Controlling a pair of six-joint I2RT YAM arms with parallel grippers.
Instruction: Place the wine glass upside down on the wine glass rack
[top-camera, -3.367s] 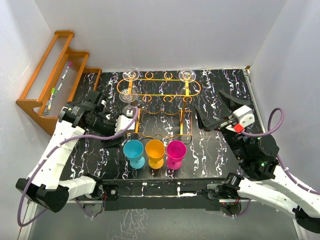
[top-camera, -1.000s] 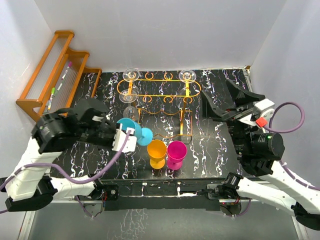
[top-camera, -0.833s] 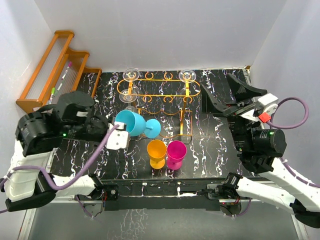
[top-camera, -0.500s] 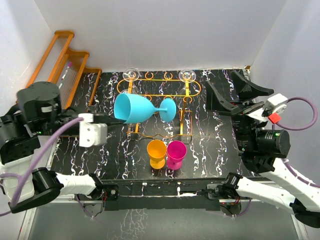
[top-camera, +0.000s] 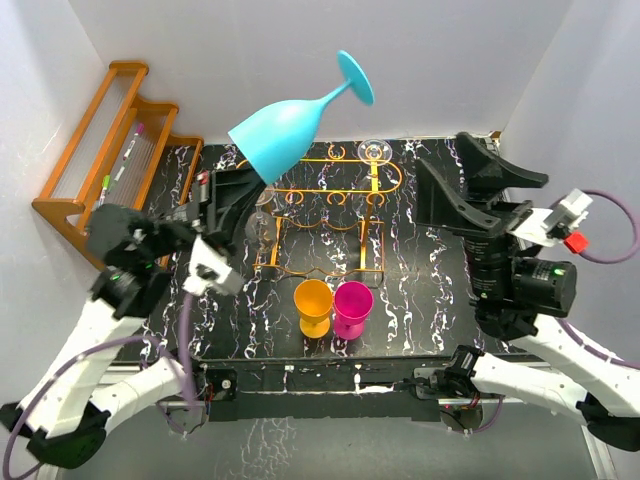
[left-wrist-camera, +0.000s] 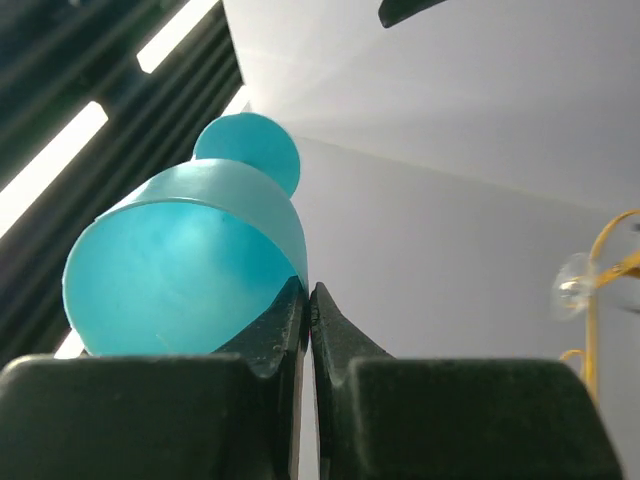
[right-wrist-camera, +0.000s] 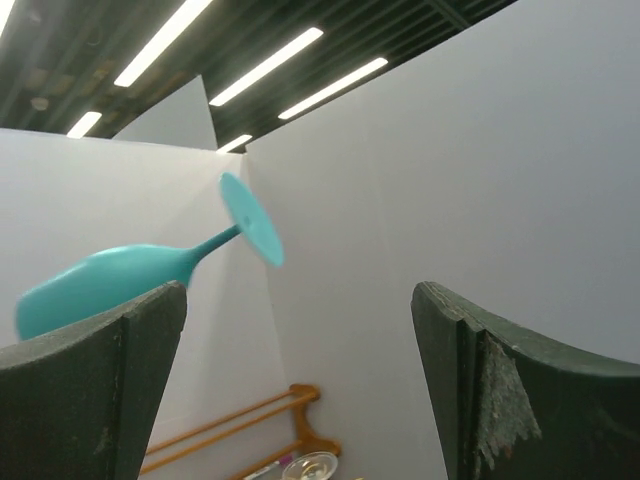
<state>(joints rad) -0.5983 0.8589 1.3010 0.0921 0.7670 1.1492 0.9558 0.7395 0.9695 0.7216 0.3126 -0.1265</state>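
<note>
1. Left gripper (top-camera: 258, 182) (left-wrist-camera: 311, 303): raised over the left half of the table (top-camera: 420, 290). Its two black fingers are pinched tight on the rim of the turquoise wine glass (top-camera: 285, 125) (left-wrist-camera: 185, 265) (right-wrist-camera: 110, 278).
2. Wine glass: carried in the air, touching only the left gripper. It is tilted, with the mouth of the bowl pointing down and to the left. The stem and round foot point up and to the right, against the white back wall. In the top view the bowl overlaps the left end of the wine glass rack (top-camera: 375, 185).
3. Wine glass rack: the orange wire stand is on the table, near the back wall and about midway across. The round foot of a clear glass (top-camera: 373, 150) shows at its far right end.
4. Right gripper (top-camera: 465, 185) (right-wrist-camera: 297, 290): lifted over the right side of the table, fingers spread wide apart and gripping nothing. It is well apart from the wine glass, which its wrist camera sees between the two fingers.
5. Orange cup (top-camera: 312, 300) and pink cup (top-camera: 352, 300): upright and just beside each other, between the rack and the table's near edge.
6. Wooden shelf (top-camera: 100, 150): stepped and brown, against the left wall.
</note>
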